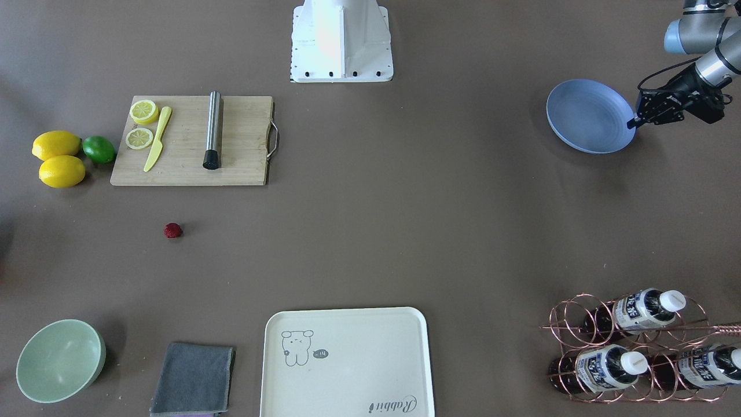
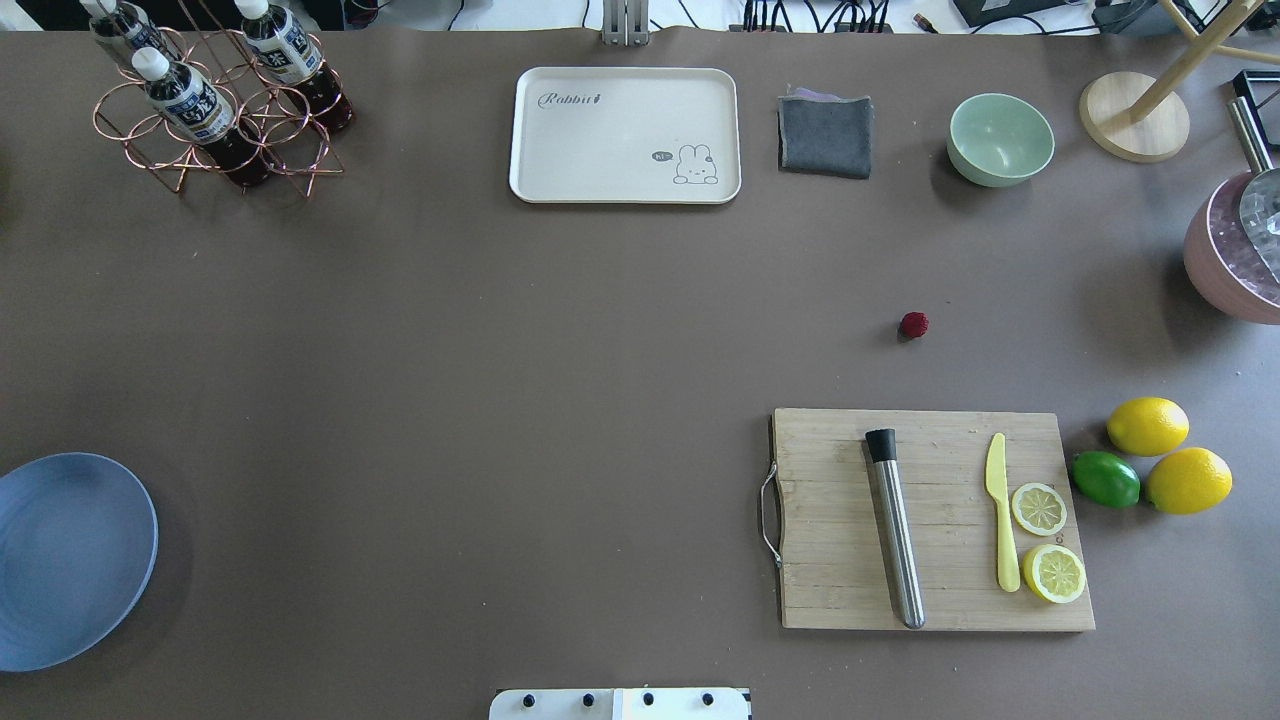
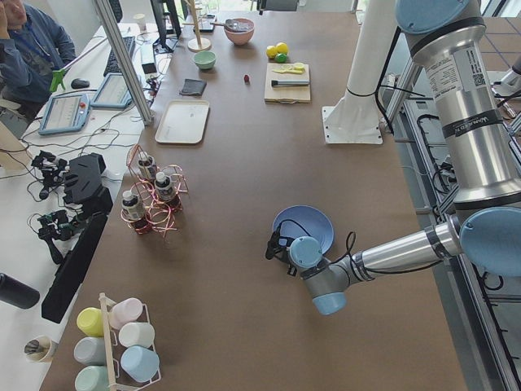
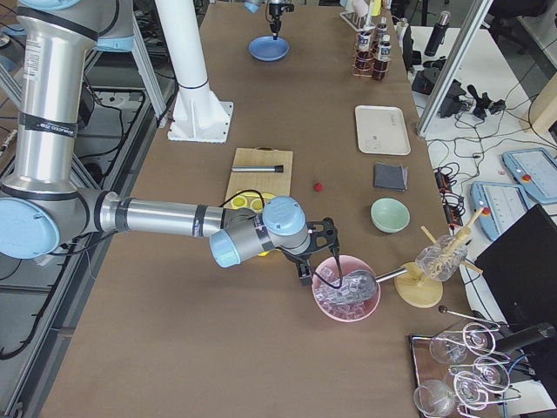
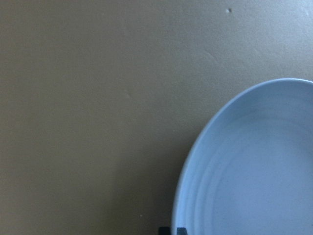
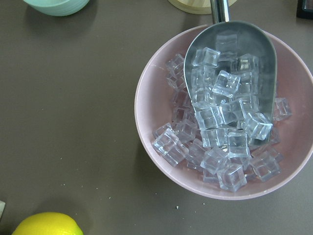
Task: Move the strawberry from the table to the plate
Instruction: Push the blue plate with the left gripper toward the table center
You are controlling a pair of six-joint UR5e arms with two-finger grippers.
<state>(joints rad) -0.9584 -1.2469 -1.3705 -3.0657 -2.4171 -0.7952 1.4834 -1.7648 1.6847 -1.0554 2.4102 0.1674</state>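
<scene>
The strawberry [image 1: 172, 230], a small dark-red berry, lies on the bare table [image 1: 405, 231] in front of the cutting board, also visible from overhead [image 2: 913, 324]. The light-blue plate [image 1: 590, 116] sits empty near the table's end on my left side and fills the lower right of the left wrist view [image 5: 254, 166]. My left gripper [image 1: 633, 122] hangs at the plate's outer rim, far from the strawberry, its fingers closed on it and holding the plate. My right gripper [image 4: 306, 272] hovers beside a pink ice bowl; I cannot tell whether it is open or shut.
A wooden cutting board [image 2: 850, 580] carries a steel muddler, a yellow knife and lemon slices. Two lemons and a lime [image 2: 1105, 478] lie beside it. A cream tray [image 2: 625, 190], grey cloth [image 2: 825, 135], green bowl [image 2: 1000, 138], bottle rack [image 2: 215, 110] and pink ice bowl [image 6: 156, 112] with scoop line the far side.
</scene>
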